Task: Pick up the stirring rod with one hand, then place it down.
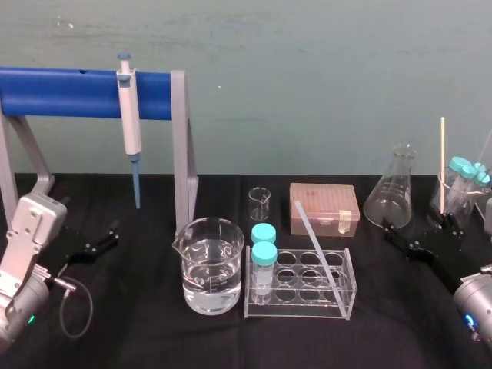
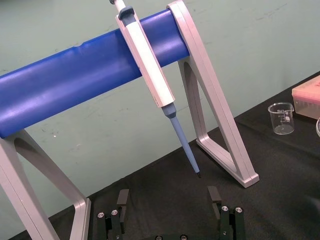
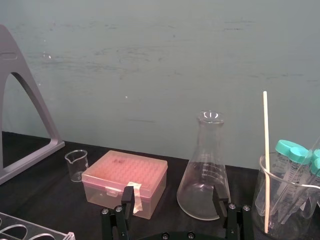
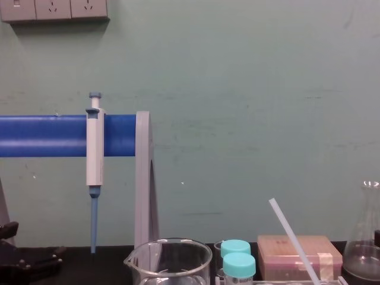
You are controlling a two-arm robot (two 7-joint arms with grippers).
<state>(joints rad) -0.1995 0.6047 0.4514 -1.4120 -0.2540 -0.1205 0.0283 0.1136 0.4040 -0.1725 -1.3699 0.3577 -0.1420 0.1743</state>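
The stirring rod leans in the tube rack. The left end effector and right end effector, both released, flank it.

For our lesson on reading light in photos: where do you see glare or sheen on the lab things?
Head view: bright highlights along the rim of the water beaker; left wrist view: a pale sheen along the blue bar; right wrist view: faint glints on the neck of the flask.

Scuffed pale-green wall behind a black counter, white power sockets high above the counter's left end.
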